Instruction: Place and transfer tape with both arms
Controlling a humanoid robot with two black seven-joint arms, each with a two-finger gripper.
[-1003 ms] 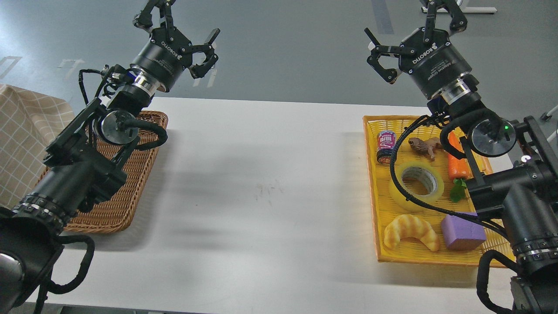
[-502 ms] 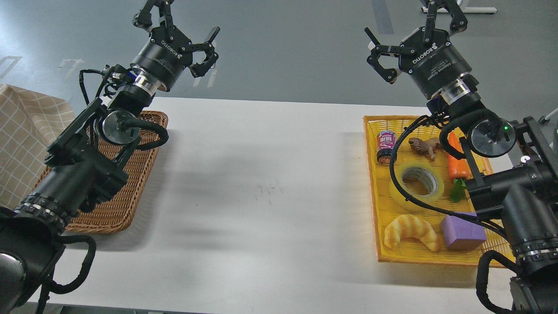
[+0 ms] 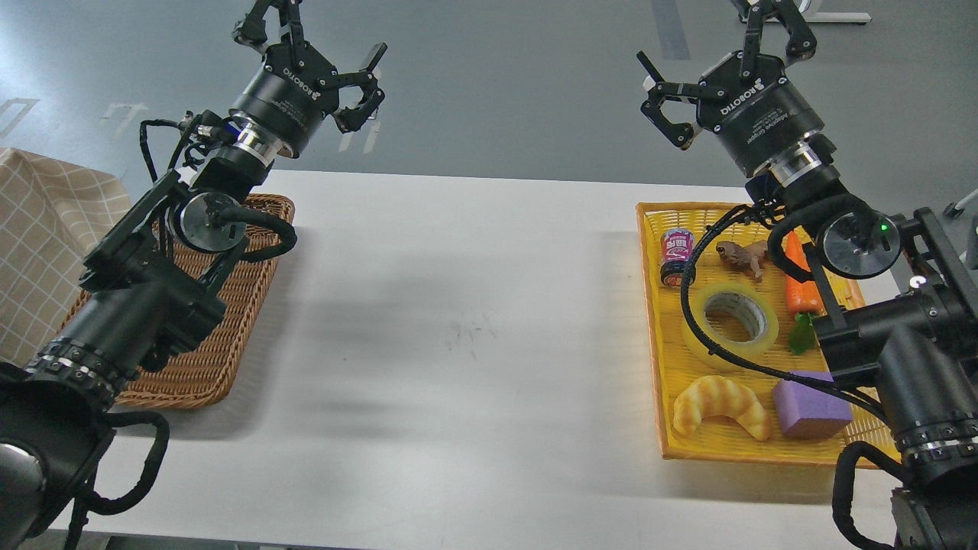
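Head view. Left gripper and right gripper, both raised above the far edge of the bench, fingers spread wide, nothing held. Tape lies flat in yellow tray, below and well apart from right gripper, w/ right arm's cable crossing its left side. Croissant nearer the robot than tape; can beyond it. Wicker basket lies under left arm.

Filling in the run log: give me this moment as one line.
tape: in yellow tray, untouched | left gripper: open, raised | right gripper: open, raised | transfer: not begun
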